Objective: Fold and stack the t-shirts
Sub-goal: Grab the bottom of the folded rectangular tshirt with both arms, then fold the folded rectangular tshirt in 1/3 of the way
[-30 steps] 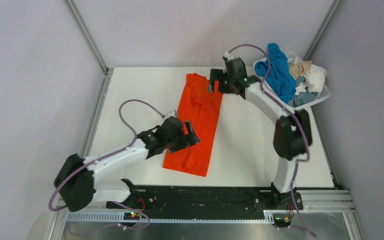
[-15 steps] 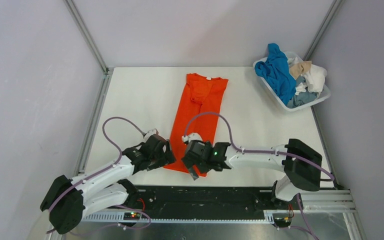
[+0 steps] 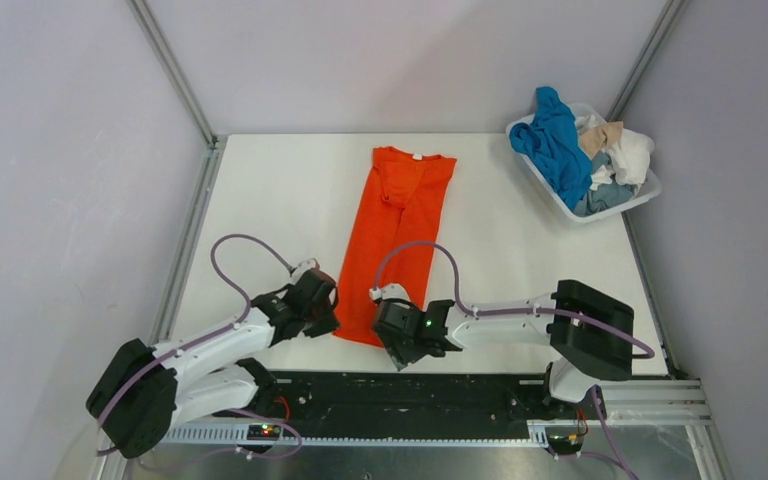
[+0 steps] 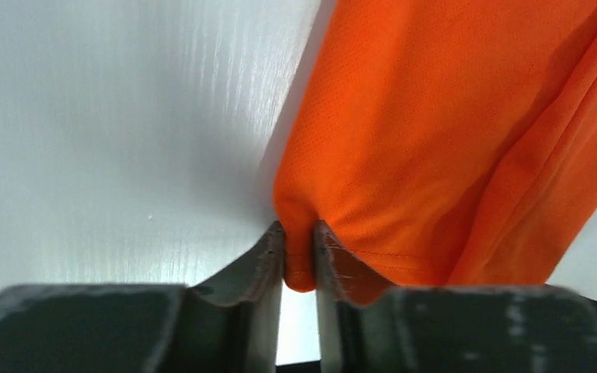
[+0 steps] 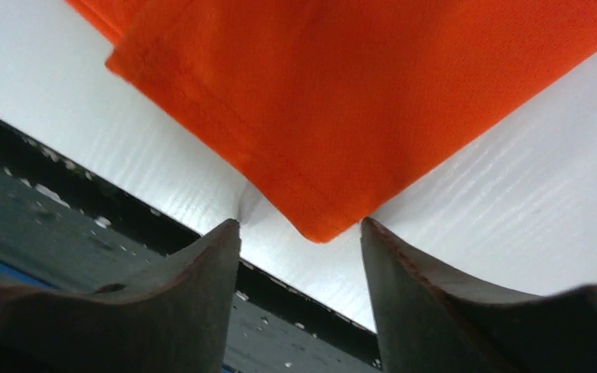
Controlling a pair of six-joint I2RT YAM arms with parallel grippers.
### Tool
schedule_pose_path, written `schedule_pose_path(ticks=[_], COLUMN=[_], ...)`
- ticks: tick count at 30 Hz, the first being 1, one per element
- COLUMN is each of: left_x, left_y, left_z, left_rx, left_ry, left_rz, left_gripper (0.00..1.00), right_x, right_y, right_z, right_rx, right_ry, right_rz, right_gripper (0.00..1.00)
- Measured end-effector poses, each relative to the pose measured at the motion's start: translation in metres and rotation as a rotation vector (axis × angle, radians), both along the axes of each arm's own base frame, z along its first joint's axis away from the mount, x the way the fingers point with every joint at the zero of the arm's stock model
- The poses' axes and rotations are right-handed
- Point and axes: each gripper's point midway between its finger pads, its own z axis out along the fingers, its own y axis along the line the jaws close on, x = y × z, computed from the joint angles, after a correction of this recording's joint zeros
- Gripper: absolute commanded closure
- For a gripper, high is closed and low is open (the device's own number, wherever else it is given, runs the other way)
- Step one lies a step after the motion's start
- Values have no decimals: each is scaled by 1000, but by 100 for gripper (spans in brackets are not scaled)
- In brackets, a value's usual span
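The bright orange t-shirt (image 3: 397, 225) lies folded into a long strip down the middle of the white table (image 3: 260, 200), collar at the far end. My left gripper (image 3: 326, 318) sits at its near left hem corner. In the left wrist view that gripper (image 4: 299, 242) is shut on a pinch of the orange cloth (image 4: 435, 116). My right gripper (image 3: 401, 346) is at the near right hem corner. In the right wrist view it (image 5: 299, 225) stands open, with the tip of the orange corner (image 5: 357, 93) lying on the table between its fingertips, untouched.
A white basket (image 3: 562, 207) at the far right corner holds other t-shirts: blue (image 3: 555, 145), beige (image 3: 606, 135), white (image 3: 636, 152) and grey-blue (image 3: 605, 196). The table's black front rail (image 3: 420, 390) runs just on the near side of both grippers.
The right arm swung from the shirt's collar end to the near right hem corner, and its jaws narrowed. The left gripper slid to the near left corner and shut on the cloth.
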Motion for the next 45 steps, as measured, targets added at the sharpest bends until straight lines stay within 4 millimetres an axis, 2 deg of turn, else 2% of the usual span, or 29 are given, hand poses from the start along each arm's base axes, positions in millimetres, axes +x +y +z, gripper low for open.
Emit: schedule_pose_path(ticks=[1, 2, 5, 6, 8, 11, 16, 18, 21, 25, 30, 32, 37, 45], left_x=[1, 1, 4, 4, 3, -7, -36, -41, -38, -20, 24, 44, 94, 161], left_y=[-1, -2, -5, -6, -7, -10, -15, -16, -20, -31, -53, -57, -60, -64], left_z=[-1, -2, -2, -1, -1, -1, 1, 4, 16, 43, 84, 93, 104, 121], left_rx=[0, -2, -13, -15, -22, -64, -159, -182, -203, -198, -164, -147, -100, -77], left_ry=[2, 3, 1, 1, 4, 6, -17, -27, -60, -102, -162, -178, -191, -214], left_rz=[1, 2, -1, -1, -5, -31, -114, -134, -152, -165, -158, -140, -79, -26], left_gripper=[94, 99, 100, 100, 100, 100, 100, 100, 100, 100, 100, 100, 100, 100], right_x=[2, 4, 10, 11, 11, 3, -36, -49, -49, -24, 25, 46, 90, 170], right_y=[2, 4, 7, 7, 7, 6, -4, -6, -9, -15, -29, -35, -50, -68], right_z=[0, 0, 0, 0, -1, -1, 0, 2, 8, 22, 52, 62, 70, 94], right_rx=[10, 17, 34, 34, 39, 60, 62, 62, 76, 111, 208, 249, 272, 315], right_ry=[-3, -7, -16, -19, -24, -22, 30, 54, 70, 60, 20, 6, -22, -98], right_rz=[-2, -6, -28, -28, -30, -22, 59, 87, 77, 5, -122, -165, -232, -334], right_gripper=[55, 65, 83, 92, 100, 100, 100, 100, 100, 100, 100, 100, 100, 100])
